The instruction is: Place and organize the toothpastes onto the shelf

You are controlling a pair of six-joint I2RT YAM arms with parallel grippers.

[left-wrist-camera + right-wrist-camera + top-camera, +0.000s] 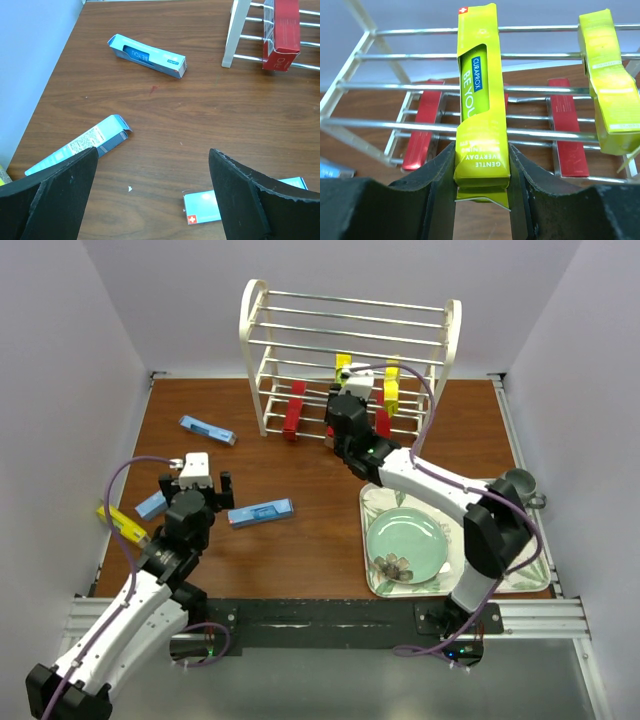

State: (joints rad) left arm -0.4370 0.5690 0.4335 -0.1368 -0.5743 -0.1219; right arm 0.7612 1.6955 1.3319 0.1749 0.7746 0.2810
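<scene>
1. Only the right wrist view shows the grip. The right hand is closed narrowly on the near end of a held yellow toothpaste, which lies front to back over the wire rungs of the white shelf.
2. The left wrist view shows the left hand spread wide and holding nothing, above the brown bench.
3. Only the top view takes in the whole bench. It shows a loose yellow box at the left edge and the floral tray with a green plate on the right.
4. The toothpastes are long, slim cardboard boxes. The held one carries a blue label panel.
5. We count three yellow: one held, a second yellow box lying on the shelf beside it, and one on the bench.
6. We count three light blue, all flat on the bench: far blue box, left blue box and near blue box.
7. Two red boxes lie clearly on the shelf, the left red box and the right red box. A red sliver behind the held box is too hidden to count.
</scene>
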